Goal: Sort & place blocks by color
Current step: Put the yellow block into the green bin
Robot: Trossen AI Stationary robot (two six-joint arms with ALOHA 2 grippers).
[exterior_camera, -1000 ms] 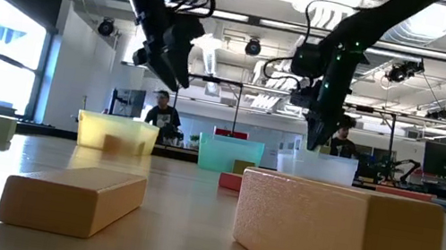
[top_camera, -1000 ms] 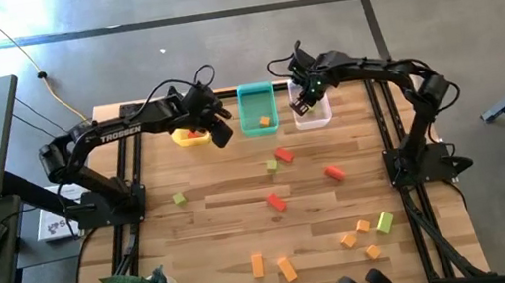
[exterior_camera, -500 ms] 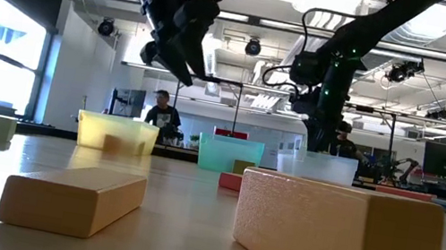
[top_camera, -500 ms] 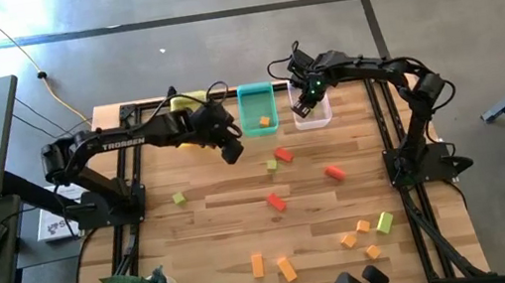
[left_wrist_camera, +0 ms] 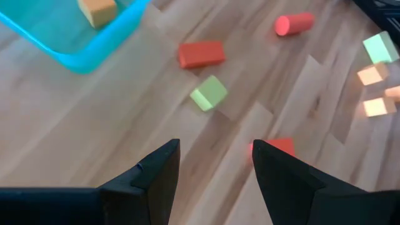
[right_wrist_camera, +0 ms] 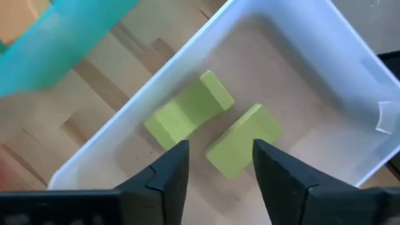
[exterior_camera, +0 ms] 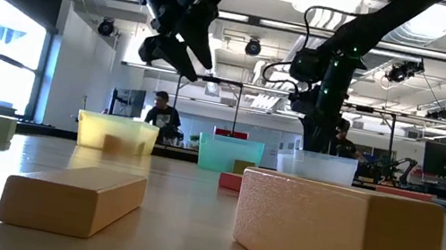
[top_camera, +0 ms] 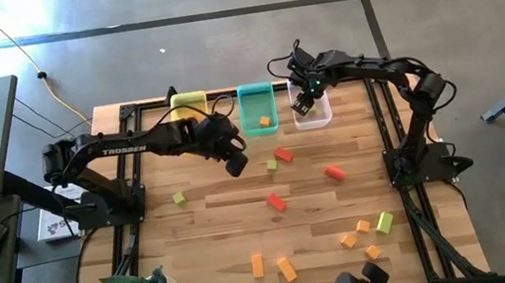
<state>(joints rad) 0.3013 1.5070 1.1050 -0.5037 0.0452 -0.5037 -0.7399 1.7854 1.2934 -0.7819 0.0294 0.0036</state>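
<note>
My left gripper (top_camera: 237,163) (left_wrist_camera: 214,164) hangs open over the table's middle, above a green cube (left_wrist_camera: 209,92), a red block (left_wrist_camera: 201,54) and a second red block (left_wrist_camera: 279,145) partly hidden by one finger. My right gripper (top_camera: 301,104) (right_wrist_camera: 219,164) stands open above the clear bin (top_camera: 313,114), with nothing between its fingers. Green blocks (right_wrist_camera: 187,114) (right_wrist_camera: 244,141) lie on the bin's floor. An orange block (top_camera: 264,121) lies in the teal bin (top_camera: 256,101). The yellow bin (top_camera: 188,102) stands left of the teal one, its near part under my left arm.
Loose blocks lie on the wood: a green one (top_camera: 179,199) at the left, a red one (top_camera: 334,172) right of the middle, orange ones (top_camera: 257,264) (top_camera: 287,270) (top_camera: 349,241) and a green one (top_camera: 385,223) near the front edge. People show in the room behind (exterior_camera: 161,107).
My left gripper has swung away from the yellow bin toward the table's right and near side and now hangs over the blocks in the middle. My right gripper has stayed over the clear bin.
</note>
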